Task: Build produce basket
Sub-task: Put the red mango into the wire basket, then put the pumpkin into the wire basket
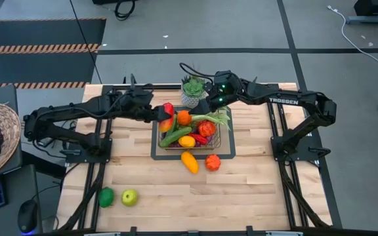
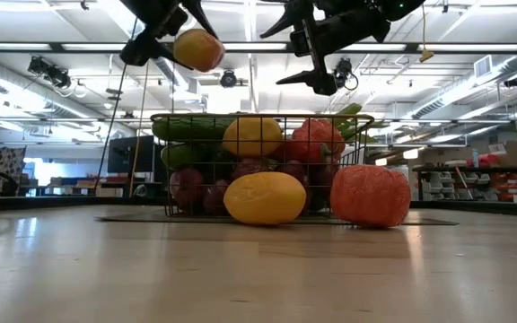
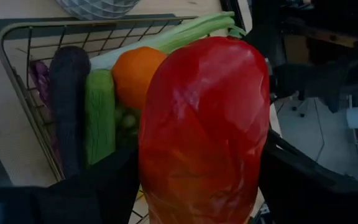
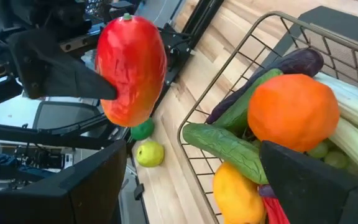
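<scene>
Nearest the low camera, a yellow lemon-like fruit (image 2: 264,197) and an orange-red round fruit (image 2: 370,195) lie on the table (image 1: 254,190) just in front of the basket (image 1: 223,143), the yellow one close against its wire front. From above, the same two sit just outside the basket's near edge, side by side. Farther toward the table's near left corner rest a dark green fruit (image 1: 105,196) and a pale green apple (image 1: 130,196), close together and well apart from the basket.

At mid-table the basket is already heaped: an orange (image 1: 184,117), a green cucumber (image 1: 175,136), a pale leek (image 1: 214,118) lying across the far side, a yellow piece (image 1: 186,141), red pieces and a dark purple vegetable (image 3: 69,106) along one wall.

Above the basket's left far corner, the left gripper (image 1: 160,113) pinches a red-and-yellow mango-shaped fruit (image 4: 131,70) between its two fingers, holding it clear of the produce below. Just opposite, the right gripper (image 1: 205,105) hovers over the basket's far edge with its fingers spread wide and nothing between them.

A small potted succulent (image 1: 193,90) stands just behind the basket.
</scene>
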Motion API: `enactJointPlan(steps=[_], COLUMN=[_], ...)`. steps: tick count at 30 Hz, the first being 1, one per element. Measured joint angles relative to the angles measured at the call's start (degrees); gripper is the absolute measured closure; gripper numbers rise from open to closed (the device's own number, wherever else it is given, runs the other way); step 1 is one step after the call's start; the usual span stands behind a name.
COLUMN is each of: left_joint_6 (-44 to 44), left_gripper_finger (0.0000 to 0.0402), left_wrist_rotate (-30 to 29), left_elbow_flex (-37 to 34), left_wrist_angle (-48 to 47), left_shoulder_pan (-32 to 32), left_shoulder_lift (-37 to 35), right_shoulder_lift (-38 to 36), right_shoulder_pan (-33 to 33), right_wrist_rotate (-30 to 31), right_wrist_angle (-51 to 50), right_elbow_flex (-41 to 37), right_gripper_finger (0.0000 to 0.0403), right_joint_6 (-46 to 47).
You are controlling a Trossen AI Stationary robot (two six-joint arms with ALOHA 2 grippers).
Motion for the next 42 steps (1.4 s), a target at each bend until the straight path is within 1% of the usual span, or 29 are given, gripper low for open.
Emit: enactJointPlan(steps=[6, 12, 15, 19, 24, 26, 29, 32, 36, 40, 42], left_joint_6=[4.94, 5.63, 7.79, 10.23, 10.38, 9.85, 6.74, 5.8, 10.04, 9.71, 9.71], left_gripper_finger=[0.0111, 0.0111, 0.0107, 0.0077, 0.0014, 0.0007, 0.0016, 0.0019, 0.002, 0.002, 0.002], left_wrist_rotate=[-0.05, -1.01, -0.94, 0.5, 1.42, 1.42, 1.56, 4.41, 11.94, 12.91, 12.86], left_elbow_flex=[0.0, 0.0, 0.07, 0.07, 0.07, 0.07, 0.07, 0.07, 0.07, 0.06, 0.07], left_wrist_angle=[0.01, -0.1, -0.22, -0.96, 0.62, 2.26, 3.37, 2.97, -0.28, -5.75, -8.99], left_shoulder_pan=[-0.53, -0.52, -0.51, -0.52, -0.51, -0.48, -0.38, -0.36, -0.61, -1.63, -2.27], left_shoulder_lift=[0.0, 0.0, 0.71, 2.78, 6.11, 7.08, 7.72, 7.78, 6.06, 4.05, 2.51], right_shoulder_lift=[0.0, 0.0, 0.0, 0.0, 0.0, 0.0, 0.0, 0.0, 0.0, 0.0, 0.0], right_shoulder_pan=[0.81, 1.98, 2.64, 3.54, 4.37, 4.72, 5.32, 5.91, 6.37, 6.39, 6.53], right_wrist_rotate=[0.48, 2.68, 2.98, 3.31, 3.39, 3.42, 3.42, 3.42, 3.41, 3.08, 1.68], right_wrist_angle=[0.06, 0.09, 0.11, 0.1, 0.18, 0.21, 0.13, 0.08, -0.35, -0.6, -1.01], right_elbow_flex=[0.0, 0.0, 0.0, 0.0, 0.0, 0.0, 0.0, 0.0, 0.0, 0.0, 0.0], right_gripper_finger=[0.0032, 0.0032, 0.0032, 0.0032, 0.0032, 0.0032, 0.0032, 0.0032, 0.0032, 0.0032, 0.0032], right_joint_6=[0.23, 0.62, 1.33, 1.39, 2.53, 2.89, 3.02, 3.01, 2.95, 2.92, 3.12])
